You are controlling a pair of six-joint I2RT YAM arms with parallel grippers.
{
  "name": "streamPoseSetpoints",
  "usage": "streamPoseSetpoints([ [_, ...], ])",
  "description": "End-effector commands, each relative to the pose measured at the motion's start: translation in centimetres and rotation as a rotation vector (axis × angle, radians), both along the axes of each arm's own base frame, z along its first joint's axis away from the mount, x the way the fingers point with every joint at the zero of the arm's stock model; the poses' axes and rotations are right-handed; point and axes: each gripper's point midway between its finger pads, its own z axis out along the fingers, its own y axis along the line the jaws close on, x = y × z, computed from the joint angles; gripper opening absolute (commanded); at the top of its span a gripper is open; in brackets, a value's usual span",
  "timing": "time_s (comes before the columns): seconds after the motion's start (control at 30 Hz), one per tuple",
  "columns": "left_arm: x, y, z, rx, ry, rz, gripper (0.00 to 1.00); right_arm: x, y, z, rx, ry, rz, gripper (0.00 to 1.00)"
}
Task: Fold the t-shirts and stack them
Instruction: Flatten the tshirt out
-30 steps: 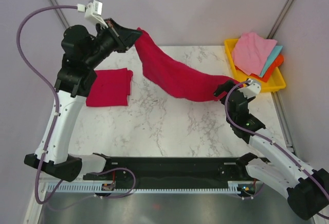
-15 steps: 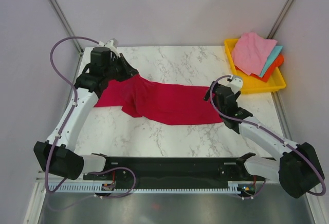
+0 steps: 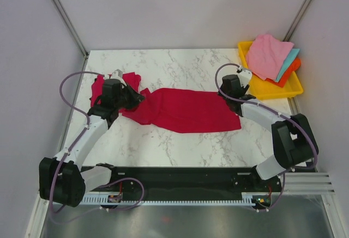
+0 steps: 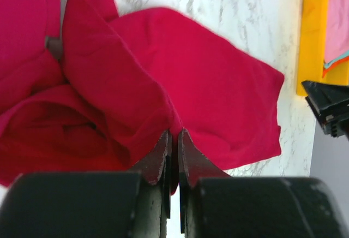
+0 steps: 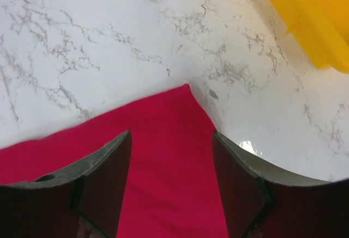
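Note:
One crimson t-shirt [image 3: 185,109] lies stretched across the middle of the marble table [image 3: 180,66], bunched at its left end. My left gripper [image 3: 136,99] is shut on a fold of that bunched end [image 4: 174,131]. A second t-shirt [image 3: 98,87], folded, lies under the bunched end and the left arm; it also shows at the top left of the left wrist view [image 4: 22,19]. My right gripper [image 3: 226,93] hovers low over the shirt's far right corner [image 5: 185,93]. Its fingers [image 5: 109,167] stand apart, with flat cloth between them and nothing gripped.
A yellow tray [image 3: 294,89] at the back right corner holds pink [image 3: 267,55], teal and orange cloths. It lies close beside the right gripper, and its rim [image 5: 305,14] shows in the right wrist view. Grey walls enclose the table on three sides.
The shirt hung in the air between both arms; it now lies on the table. The left gripper came down and nearer, over the folded shirt. The right gripper came down, its jaws narrowing.

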Motion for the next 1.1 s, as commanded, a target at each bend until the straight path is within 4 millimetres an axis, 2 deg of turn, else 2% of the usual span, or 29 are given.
streamPoseSetpoints([
  [0.0, 1.6, -0.6, 1.7, -0.147, -0.115, 0.072, 0.02, 1.9, -0.9, -0.9, -0.023, 0.034, -0.055, 0.68],
  [0.07, 1.7, -0.3, 0.5, -0.134, -0.117, 0.086, 0.02, 2.9, -1.2, -1.2, -0.025, 0.043, -0.068, 0.68],
  [0.1, 2.0, -0.2, 0.4, -0.132, -0.137, 0.092, 0.02, 3.2, -1.4, -2.2, -0.029, 0.065, -0.071, 0.68],
  [0.13, 1.8, -0.1, -0.6, -0.120, -0.134, 0.090, 0.02, 3.5, -1.5, -2.4, -0.030, 0.068, -0.077, 0.67],
  [0.23, 2.1, 0.1, -1.5, -0.107, -0.160, 0.090, 0.02, 4.5, -1.7, -2.9, -0.036, 0.078, -0.082, 0.67],
  [0.27, 2.2, 0.1, -1.7, -0.109, -0.165, 0.089, 0.02, 4.9, -1.6, -2.8, -0.036, 0.075, -0.082, 0.66],
  [0.5, 2.0, -1.2, -1.5, -0.130, -0.177, 0.010, 0.02, 5.1, -1.2, -6.2, -0.029, 0.148, -0.081, 0.66],
  [0.6, 2.0, -1.2, -1.6, -0.124, -0.179, 0.008, 0.02, 5.3, -1.1, -6.9, -0.035, 0.160, -0.083, 0.61],
  [0.63, 2.0, -1.0, -1.6, -0.120, -0.182, 0.013, 0.02, 5.3, -1.2, -6.8, -0.037, 0.158, -0.090, 0.48],
  [0.73, 2.1, -0.8, -1.6, -0.099, -0.194, 0.017, 0.02, 5.2, -1.5, -5.8, -0.040, 0.137, -0.102, 0.30],
  [0.8, 2.1, -0.9, -1.6, -0.096, -0.195, 0.012, 0.02, 4.9, -1.7, -4.6, -0.028, 0.110, -0.111, 0.22],
  [0.87, 2.2, -1.0, -1.3, -0.092, -0.204, 0.003, 0.02, 4.6, -1.7, -3.2, -0.013, 0.082, -0.110, 0.04],
  [0.93, 2.2, -1.2, -1.4, -0.086, -0.205, -0.006, 0.02, 4.4, -1.8, -2.2, -0.005, 0.061, -0.114, 0.00],
  [0.97, 2.2, -1.2, -1.4, -0.080, -0.206, -0.009, 0.02, 4.0, -2.0, -1.0, -0.003, 0.038, -0.121, 0.00],
  [1.03, 2.4, -1.4, -1.8, -0.071, -0.199, -0.018, 0.02, 3.2, -2.6, 0.1, -0.007, 0.025, -0.140, 0.00],
  [1.07, 2.4, -1.5, -1.9, -0.067, -0.196, -0.027, 0.02, 2.7, -3.2, 1.9, -0.009, -0.014, -0.163, 0.00],
])
